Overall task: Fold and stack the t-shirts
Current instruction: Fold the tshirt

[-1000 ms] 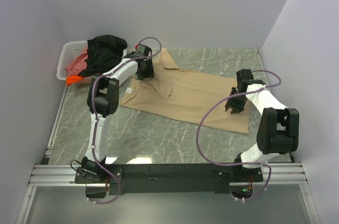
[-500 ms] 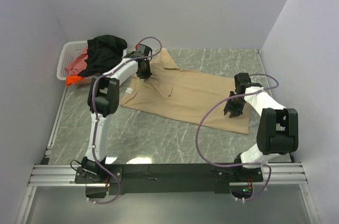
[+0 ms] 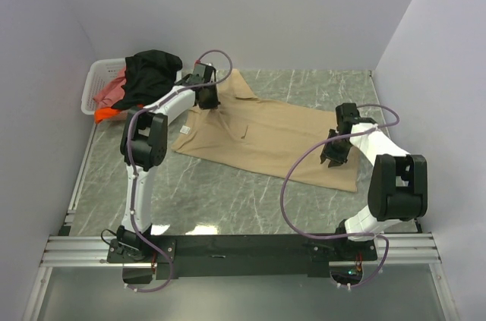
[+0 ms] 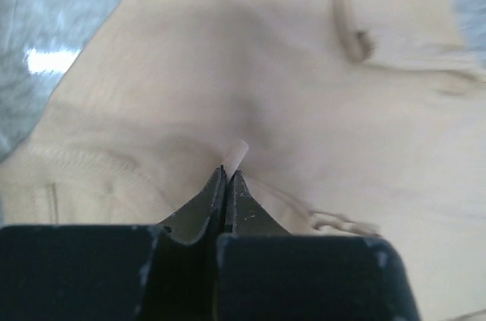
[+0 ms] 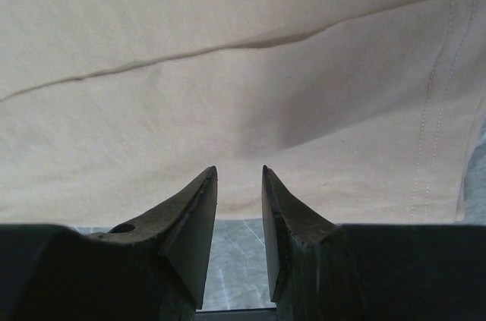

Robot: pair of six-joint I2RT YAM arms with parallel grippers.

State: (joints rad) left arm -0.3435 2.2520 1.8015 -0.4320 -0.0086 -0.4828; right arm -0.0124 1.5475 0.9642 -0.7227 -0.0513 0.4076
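Your left gripper [image 4: 228, 173] is clenched on only a thin pinch of the tan shirt [image 3: 266, 135], spread mid-frame; lifting may slip it free. Your right gripper [image 5: 239, 177] stands parted, empty, at the lower-right hem.

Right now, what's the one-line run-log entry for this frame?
left pincer: shut, pinching tan t-shirt | right pincer: open, at its hem | other shirts: heaped on basket
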